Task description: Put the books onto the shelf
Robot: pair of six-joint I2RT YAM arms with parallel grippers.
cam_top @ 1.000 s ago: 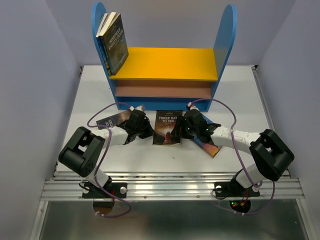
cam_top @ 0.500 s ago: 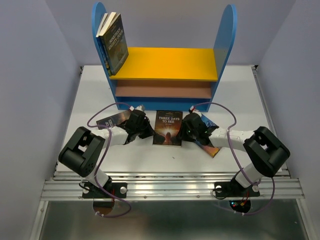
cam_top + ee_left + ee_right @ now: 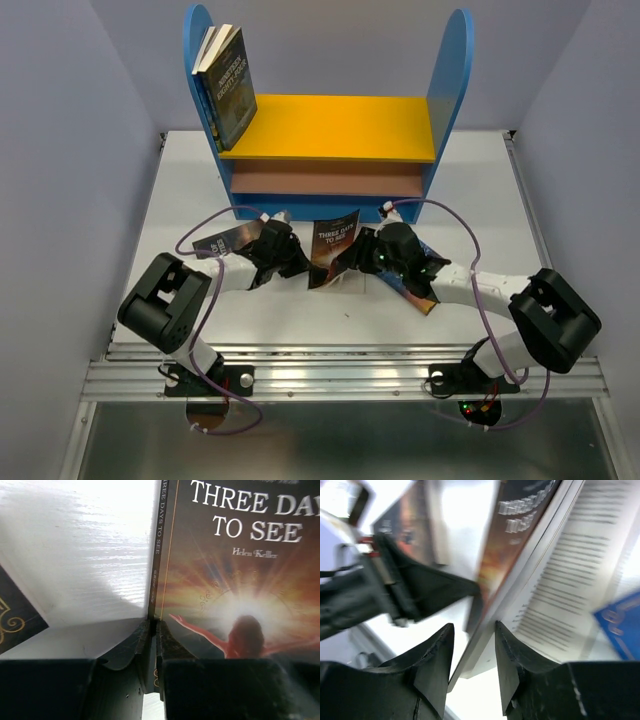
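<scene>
The Three Days to See book [image 3: 335, 245] lies in front of the shelf [image 3: 330, 125], the right edge of its cover and some pages lifted. My right gripper [image 3: 368, 258] has closed in on that free edge. In the right wrist view the cover and a wad of pages [image 3: 512, 555] run slantwise between its fingers [image 3: 474, 626], with a printed page against the right finger. My left gripper [image 3: 297, 262] is shut, its fingertips [image 3: 153, 622] pressed against the bottom of the book's spine [image 3: 159, 555]. Two books [image 3: 228, 85] lean on the shelf's yellow board at the left panel.
A dark book [image 3: 222, 240] lies under my left arm, and its corner [image 3: 10, 620] shows in the left wrist view. A blue and orange book [image 3: 420, 292] lies under my right arm. Grey walls close in on both sides of the white table [image 3: 480, 190].
My right gripper has narrowed onto the book's right edge and raised the cover and some pages, so the book has gone from shut to open. The left gripper has stayed at the spine.
</scene>
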